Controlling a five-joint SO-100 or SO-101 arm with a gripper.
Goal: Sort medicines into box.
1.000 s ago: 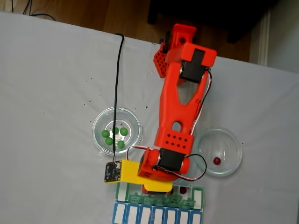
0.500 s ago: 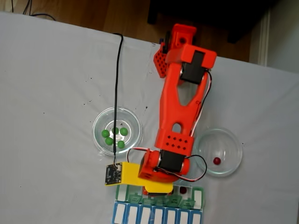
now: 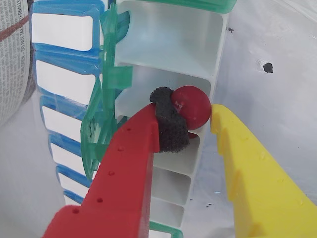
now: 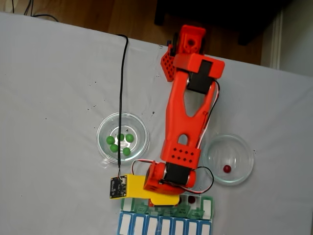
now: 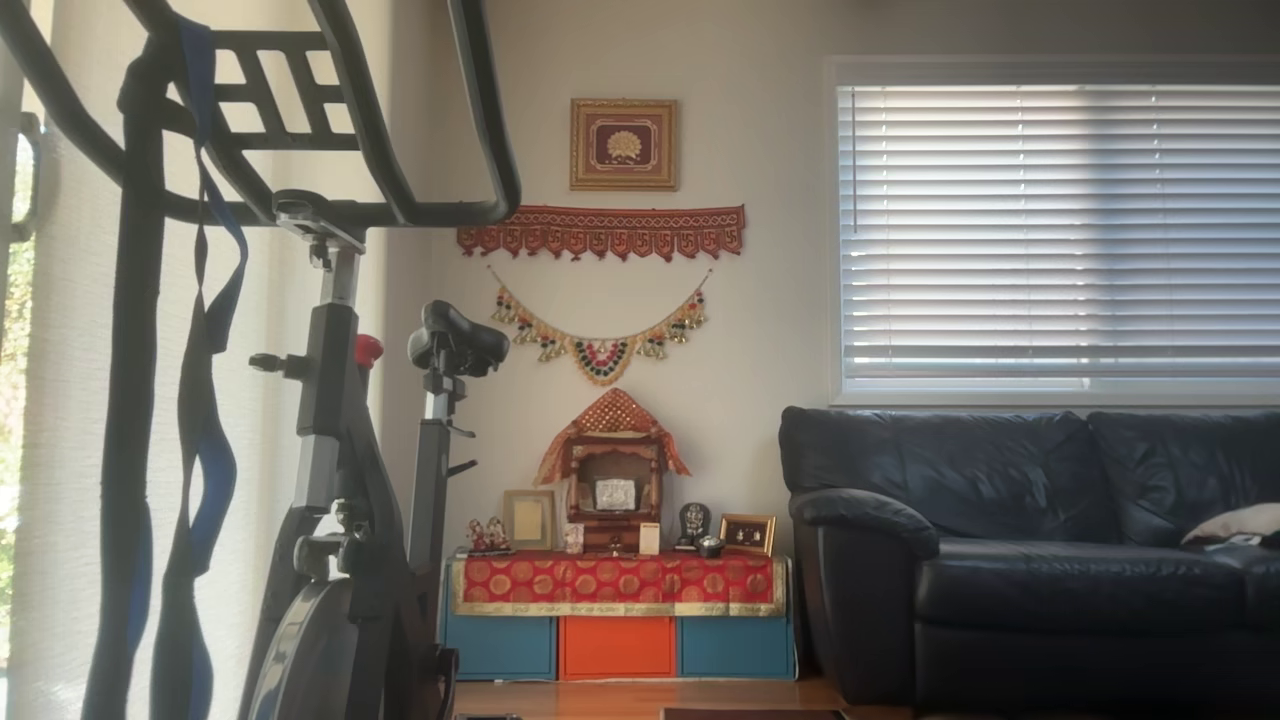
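**Red ball at the box, drop pending**

Since a second ago the arm had pushed a bit further toward the near table edge in the fixed view; the gripper head sat lower over the box [image 4: 168,208], covering more of the green lids. Dishes and balls hadn't shifted.

Wrist view: gripper [image 3: 190,119] closed on a dark red ball [image 3: 192,105], pinched between the red finger's black foam pad [image 3: 168,124] and the yellow finger's tip [image 3: 220,119]. Ball hung directly over an open white compartment of the box [image 3: 173,44], close to the right-hand wall. The box's long axis ran up-down in that view, roughly along the fingers.

Fixed view: five green balls [image 4: 119,142] in the left glass dish [image 4: 105,128], one red ball [image 4: 227,169] in the right dish [image 4: 244,147], another red ball [image 4: 191,199] already in a compartment right of the gripper.

My read: ball sat near the wall, so a slight nudge left before opening would be safer.
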